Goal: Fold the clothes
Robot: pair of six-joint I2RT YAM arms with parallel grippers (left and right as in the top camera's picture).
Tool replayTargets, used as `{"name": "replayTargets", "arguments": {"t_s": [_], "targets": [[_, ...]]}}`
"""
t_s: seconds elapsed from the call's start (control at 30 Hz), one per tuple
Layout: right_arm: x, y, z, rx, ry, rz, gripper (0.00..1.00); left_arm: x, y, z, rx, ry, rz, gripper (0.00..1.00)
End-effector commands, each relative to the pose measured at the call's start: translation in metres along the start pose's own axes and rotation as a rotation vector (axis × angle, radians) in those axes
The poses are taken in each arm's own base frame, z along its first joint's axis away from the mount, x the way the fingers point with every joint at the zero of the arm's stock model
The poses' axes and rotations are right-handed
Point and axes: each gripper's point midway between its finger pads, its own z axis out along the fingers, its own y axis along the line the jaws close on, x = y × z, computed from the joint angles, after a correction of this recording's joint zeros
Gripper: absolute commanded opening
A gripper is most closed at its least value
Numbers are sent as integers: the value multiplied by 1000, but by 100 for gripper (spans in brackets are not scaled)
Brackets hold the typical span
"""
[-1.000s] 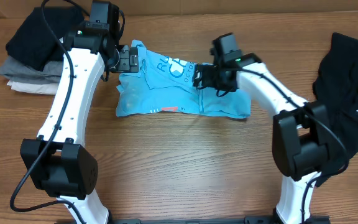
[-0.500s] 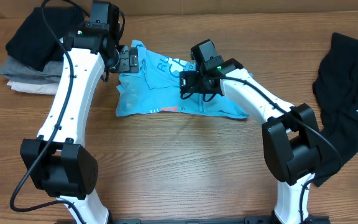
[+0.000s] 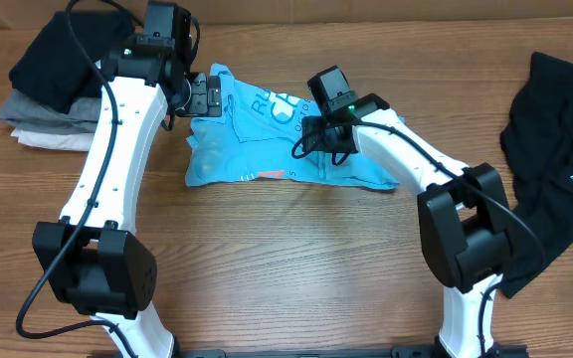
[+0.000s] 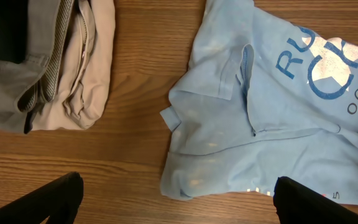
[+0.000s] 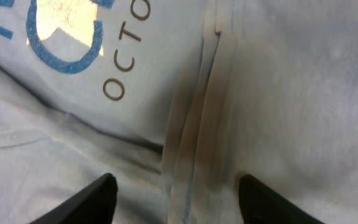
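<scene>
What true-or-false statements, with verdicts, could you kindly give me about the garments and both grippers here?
1. The light blue T-shirt lies rumpled on the table. True.
2. The loose black garment lies at the table's right side. True.
3. The right gripper is shut on the loose black garment. False: it is open, over the T-shirt.
4. The left gripper is open and holds nothing. True.
5. The garment pile sits between the arms. False: it lies at the table's left, outside the left arm.

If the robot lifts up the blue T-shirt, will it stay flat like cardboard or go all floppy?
Probably floppy: the blue T-shirt lies rumpled, with soft folds and creases. It would likely sag from wherever the right gripper pinches it. It looks thin, so it is probably light.
</scene>
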Motion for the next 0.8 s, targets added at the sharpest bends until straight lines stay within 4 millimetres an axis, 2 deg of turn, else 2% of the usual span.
{"name": "replayTargets", "arguments": {"t_s": [0.0,0.13,0.27,0.5,0.6,0.77], "targets": [[-10,-5,4,34,-33,7,62,-6,4,-8,8,-25,9,100],[-10,-6,16,39,-31,3,61,-6,4,-8,8,-25,9,100],[-13,-8,17,51,-46,-3,59,-7,4,-8,8,-26,9,100],[-16,-15,17,94,-66,-19,41,-7,3,-8,9,-29,9,100],[-15,-15,18,97,-61,-41,36,-7,3,-8,8,-29,9,100],[-10,-18,23,107,-37,-76,35,-7,3,-8,8,-29,9,100]]}}
